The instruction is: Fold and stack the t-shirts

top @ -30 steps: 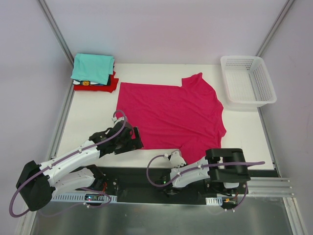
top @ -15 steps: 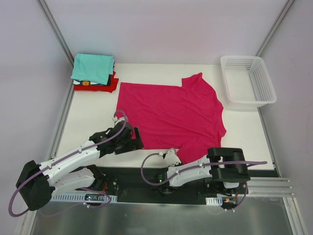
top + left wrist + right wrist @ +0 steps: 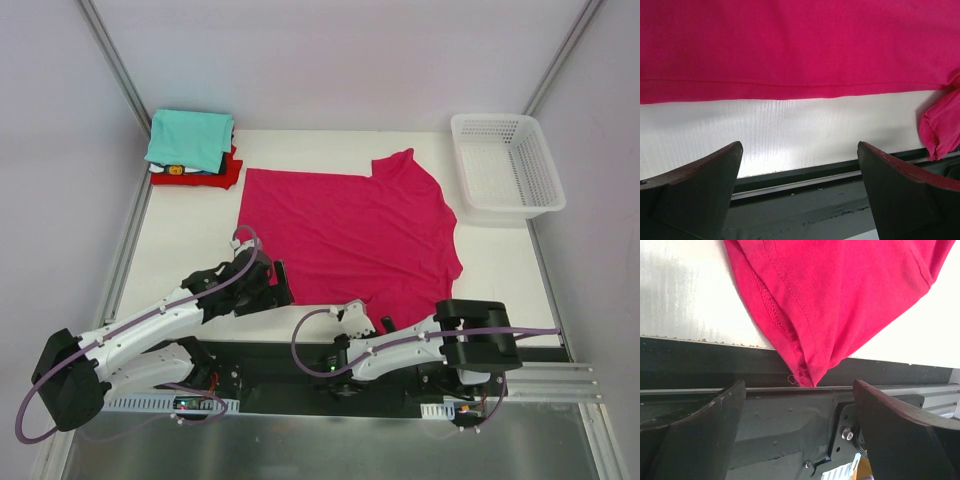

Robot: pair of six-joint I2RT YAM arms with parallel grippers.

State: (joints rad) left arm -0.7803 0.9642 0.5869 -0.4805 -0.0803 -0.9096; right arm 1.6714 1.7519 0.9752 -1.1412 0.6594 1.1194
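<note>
A large magenta-pink t-shirt (image 3: 350,235) lies spread flat in the middle of the white table. Its near sleeve corner (image 3: 830,300) hangs over the table's front edge. My right gripper (image 3: 799,385) stands open just below that corner; the cloth tip sits just ahead of its fingertips, untouched. My left gripper (image 3: 799,146) is open and holds nothing. It hovers over bare table just short of the shirt's straight near side edge, toward the bottom hem. A stack of folded t-shirts, teal (image 3: 190,138) on top and red (image 3: 228,172) beneath, sits at the back left.
A white mesh basket (image 3: 505,165) stands at the back right. A black base strip (image 3: 300,355) runs along the table's near edge under both arms. Metal frame posts (image 3: 115,60) rise at the back corners, with plain walls behind.
My right gripper has gone from shut to open, letting go of the shirt's near sleeve corner, and has shifted slightly. The left arm has hardly moved.
</note>
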